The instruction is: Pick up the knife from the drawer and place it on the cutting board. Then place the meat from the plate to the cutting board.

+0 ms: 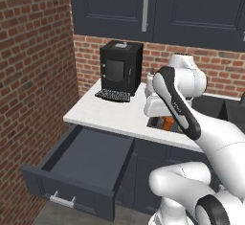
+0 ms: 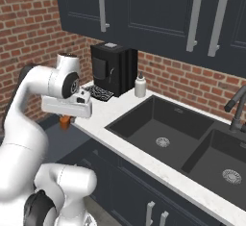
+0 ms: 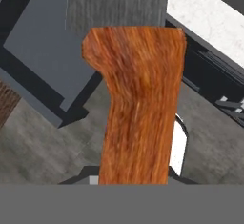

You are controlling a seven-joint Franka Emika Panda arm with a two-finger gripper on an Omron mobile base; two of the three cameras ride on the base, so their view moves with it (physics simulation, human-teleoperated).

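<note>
**Knife in the grip, held by its handle above the open drawer**

Nearest the hand camera, the knife (image 3: 136, 108) runs lengthwise up the view: orange handle close, grey blade beyond it. The gripper (image 1: 165, 122) is closed on the handle; in both base views a bit of orange shows just under the hand, level with the counter edge. The fingertips themselves are hidden behind the handle, so exactly where they press cannot be told.

As a judgement: the knife is small, stiff and light. The chunky handle is the right place to hold, wide enough for the jaws and well away from the blade. The blade end is thin and likely slick, a poor place to grip. With the blade sticking out ahead of the hand, a loose grip could let it pivot, so a slow carry suits it.

Below and beyond, the drawer (image 1: 79, 164) stands pulled out, its inside bare where it can be seen. Further off lies the counter (image 1: 117, 114), with a coffee machine (image 1: 120, 68) at the back by the brick wall.
</note>
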